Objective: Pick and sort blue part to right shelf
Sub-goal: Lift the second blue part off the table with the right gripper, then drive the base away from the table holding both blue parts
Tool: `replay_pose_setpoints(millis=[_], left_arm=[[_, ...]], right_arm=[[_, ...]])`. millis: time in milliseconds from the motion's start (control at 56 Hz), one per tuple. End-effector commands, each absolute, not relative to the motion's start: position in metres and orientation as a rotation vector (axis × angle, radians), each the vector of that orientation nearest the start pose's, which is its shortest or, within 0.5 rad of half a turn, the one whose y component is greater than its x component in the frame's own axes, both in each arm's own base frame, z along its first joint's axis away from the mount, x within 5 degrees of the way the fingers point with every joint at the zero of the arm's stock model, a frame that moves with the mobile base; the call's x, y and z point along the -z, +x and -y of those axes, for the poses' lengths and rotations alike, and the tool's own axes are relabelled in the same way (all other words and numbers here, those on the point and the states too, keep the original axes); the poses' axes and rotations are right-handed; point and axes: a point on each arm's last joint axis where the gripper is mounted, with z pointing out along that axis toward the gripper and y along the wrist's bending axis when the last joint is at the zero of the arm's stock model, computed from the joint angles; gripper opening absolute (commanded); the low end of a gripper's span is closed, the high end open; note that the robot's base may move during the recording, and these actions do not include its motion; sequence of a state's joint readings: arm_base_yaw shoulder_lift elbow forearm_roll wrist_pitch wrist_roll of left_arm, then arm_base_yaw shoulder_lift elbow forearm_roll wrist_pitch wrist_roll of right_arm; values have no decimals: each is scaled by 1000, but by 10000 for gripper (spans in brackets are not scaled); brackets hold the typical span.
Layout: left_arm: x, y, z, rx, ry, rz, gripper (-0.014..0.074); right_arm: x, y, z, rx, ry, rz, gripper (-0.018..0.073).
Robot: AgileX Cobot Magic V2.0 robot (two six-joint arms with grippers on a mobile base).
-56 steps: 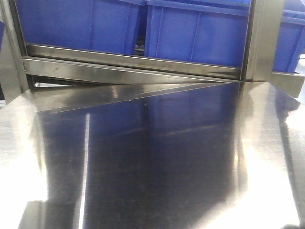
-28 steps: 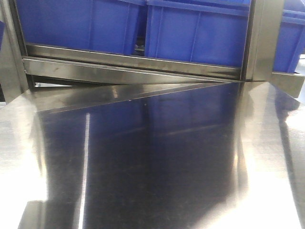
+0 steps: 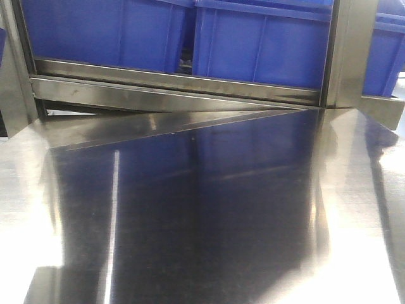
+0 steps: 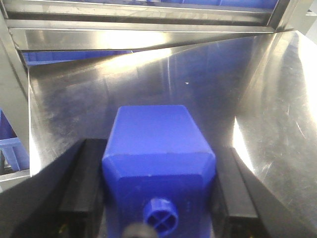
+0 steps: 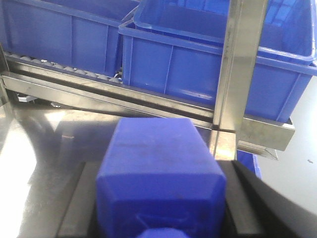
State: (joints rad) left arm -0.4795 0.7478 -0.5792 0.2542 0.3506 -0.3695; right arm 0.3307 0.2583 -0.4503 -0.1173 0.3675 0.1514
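In the left wrist view a blue part (image 4: 158,144), a boxy block with a round stud on its near face, sits between the black fingers (image 4: 81,183) of my left gripper (image 4: 158,148). That gripper is shut on its sides, above the steel table. The right wrist view shows a second blue part (image 5: 161,163) filling my right gripper (image 5: 161,168), whose fingers (image 5: 247,198) are shut against it. This gripper faces the shelf rail (image 5: 148,101). Neither gripper appears in the front view.
Blue bins (image 3: 259,44) stand in a row on the steel shelf rail (image 3: 177,85) behind the reflective table (image 3: 202,221). An upright steel post (image 3: 342,50) divides the shelf at the right; the same post (image 5: 237,64) stands close ahead of the right gripper, in front of a blue bin (image 5: 198,69).
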Motion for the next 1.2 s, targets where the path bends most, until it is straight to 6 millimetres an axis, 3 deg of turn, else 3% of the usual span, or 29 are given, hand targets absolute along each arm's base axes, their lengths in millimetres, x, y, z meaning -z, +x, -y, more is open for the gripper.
replay_pose_setpoints(millis=[0,714,1178], left_arm=[[-326,141,68,352,302,-1867,283],[-320,147,71,343,309,-1899,283],[-283,179,88,289,351,-2100,283]], right_arm=[[-331,59,-17,-243,-220,-1539,207],[-331,59,-17,-243,-220,-1539,207],[-331,60,-17,-243,-220,-1540,207]])
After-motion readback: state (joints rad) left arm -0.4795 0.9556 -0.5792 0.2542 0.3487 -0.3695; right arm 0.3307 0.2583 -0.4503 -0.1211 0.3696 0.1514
